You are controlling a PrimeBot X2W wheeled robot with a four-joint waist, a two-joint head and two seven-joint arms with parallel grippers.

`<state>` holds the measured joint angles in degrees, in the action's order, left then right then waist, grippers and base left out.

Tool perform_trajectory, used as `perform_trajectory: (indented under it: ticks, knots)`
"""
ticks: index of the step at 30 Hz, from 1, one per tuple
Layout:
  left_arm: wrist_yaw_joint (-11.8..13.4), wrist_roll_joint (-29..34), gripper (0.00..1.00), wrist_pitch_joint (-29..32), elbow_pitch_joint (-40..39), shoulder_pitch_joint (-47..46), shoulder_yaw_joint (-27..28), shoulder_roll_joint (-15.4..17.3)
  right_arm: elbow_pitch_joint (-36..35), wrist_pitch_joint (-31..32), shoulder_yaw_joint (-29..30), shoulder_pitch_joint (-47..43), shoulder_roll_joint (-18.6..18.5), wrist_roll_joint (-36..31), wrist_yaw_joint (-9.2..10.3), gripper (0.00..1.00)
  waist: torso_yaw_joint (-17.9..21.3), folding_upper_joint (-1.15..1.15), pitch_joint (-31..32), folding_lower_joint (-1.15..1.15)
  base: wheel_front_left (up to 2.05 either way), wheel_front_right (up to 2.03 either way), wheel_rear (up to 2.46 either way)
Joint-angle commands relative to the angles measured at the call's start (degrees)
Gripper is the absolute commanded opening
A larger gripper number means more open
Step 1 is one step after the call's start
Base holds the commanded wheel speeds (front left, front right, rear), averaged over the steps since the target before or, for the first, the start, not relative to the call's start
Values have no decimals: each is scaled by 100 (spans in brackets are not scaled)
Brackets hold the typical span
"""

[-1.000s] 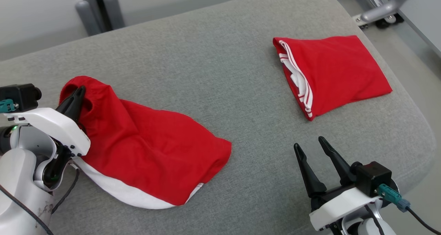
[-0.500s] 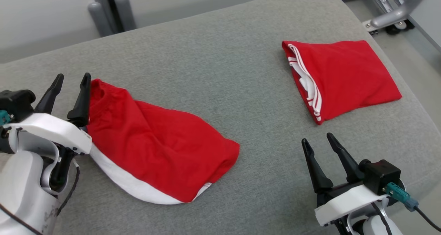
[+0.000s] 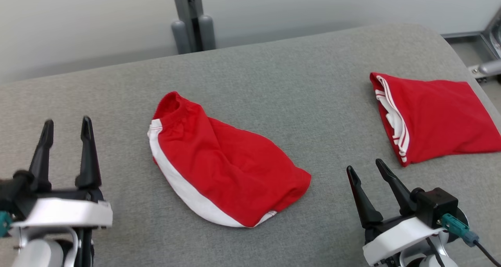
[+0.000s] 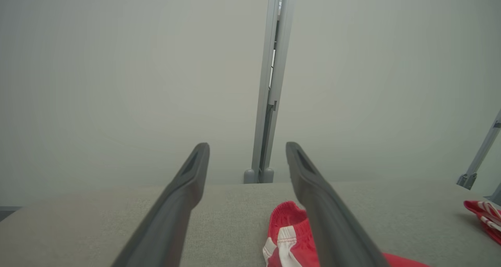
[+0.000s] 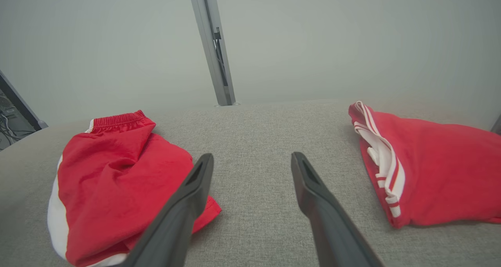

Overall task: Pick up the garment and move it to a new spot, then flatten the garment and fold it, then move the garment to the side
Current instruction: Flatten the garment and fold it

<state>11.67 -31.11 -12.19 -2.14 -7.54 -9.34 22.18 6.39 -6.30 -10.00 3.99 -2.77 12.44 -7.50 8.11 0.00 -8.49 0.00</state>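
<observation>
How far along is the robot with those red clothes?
One folded red garment lies at the right side, so that looks finished. The rumpled red shorts sit mid-surface, no longer held: the left claw and right claw hang open and empty. Flattening, folding and moving them aside is left.

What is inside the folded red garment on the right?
At the open left edge of the folded red garment, white fabric with red stripes shows between the red layers. Anything deeper is covered by the red top layer and cannot be seen.
</observation>
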Motion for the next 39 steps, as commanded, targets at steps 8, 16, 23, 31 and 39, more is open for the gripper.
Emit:
perform_trajectory:
  ticks: [8,16,23,31,39]
  knots:
    - [478,431,100,63,-983,1074,-171,78,-248,250,92,-286,-56,-101,2,100,-404,0,398,0,0,0,0]
    - [607,595,100,184,-1007,1463,-491,14,-464,420,93,-552,-70,-83,2,100,-444,0,631,0,0,0,0]
    - [597,547,100,276,-864,1498,-579,10,-584,486,154,-749,-53,-114,1,100,-428,0,718,0,0,0,0]
    - [615,523,100,294,-858,1448,-589,9,-661,507,157,-776,-40,-136,2,100,-382,0,719,0,0,0,0]
    - [572,582,100,412,-911,1306,-692,48,-696,489,172,-696,-33,-126,1,100,-331,0,696,0,0,0,0]
